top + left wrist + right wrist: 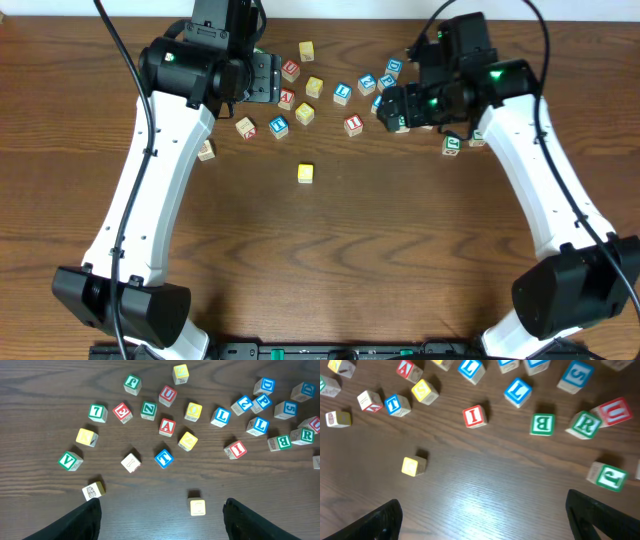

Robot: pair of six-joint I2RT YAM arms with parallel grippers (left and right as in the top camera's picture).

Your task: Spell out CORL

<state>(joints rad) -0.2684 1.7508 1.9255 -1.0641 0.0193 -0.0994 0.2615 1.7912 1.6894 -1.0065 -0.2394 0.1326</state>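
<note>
Wood table [320, 270]: letter blocks [342, 94] scattered, yellow block [306, 173] alone; left tool [161, 506], right tool [483, 501] both apart, empty.

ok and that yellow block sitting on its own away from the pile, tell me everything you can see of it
The lone yellow block is a small cube with a yellow top face and paler, wood-looking sides. A faint mark shows on top, too washed out to read. It sits flat on the wood-grain table, on the robot's side of the scattered letter blocks and clear of all of them. Nothing touches it but the table.
</note>
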